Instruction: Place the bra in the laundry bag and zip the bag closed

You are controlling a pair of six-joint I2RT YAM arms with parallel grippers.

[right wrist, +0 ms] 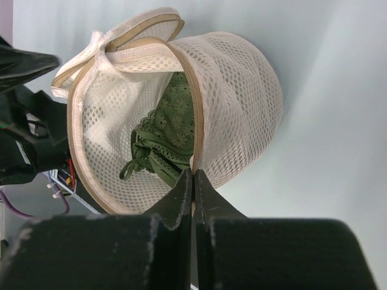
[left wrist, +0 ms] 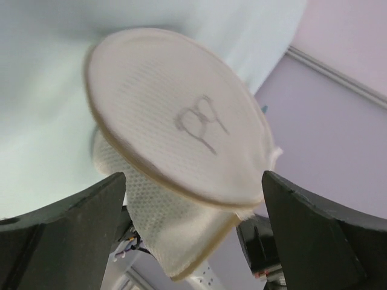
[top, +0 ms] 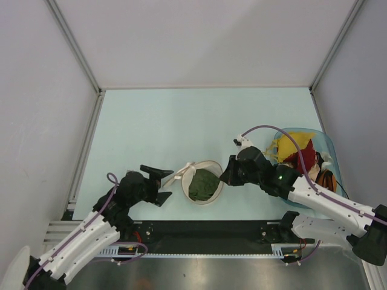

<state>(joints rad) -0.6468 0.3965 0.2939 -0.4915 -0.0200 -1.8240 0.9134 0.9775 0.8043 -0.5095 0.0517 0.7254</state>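
"What did the pale green table [top: 181,121] carry?"
"A round cream-white mesh laundry bag [right wrist: 242,103] lay open near the front edge. A translucent blue plastic tub [top: 325,141] stood apart at the right edge."

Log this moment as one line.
bra: inside laundry bag | laundry bag: open, not zipped | left claw: open, near bag | right claw: shut, tips at rim
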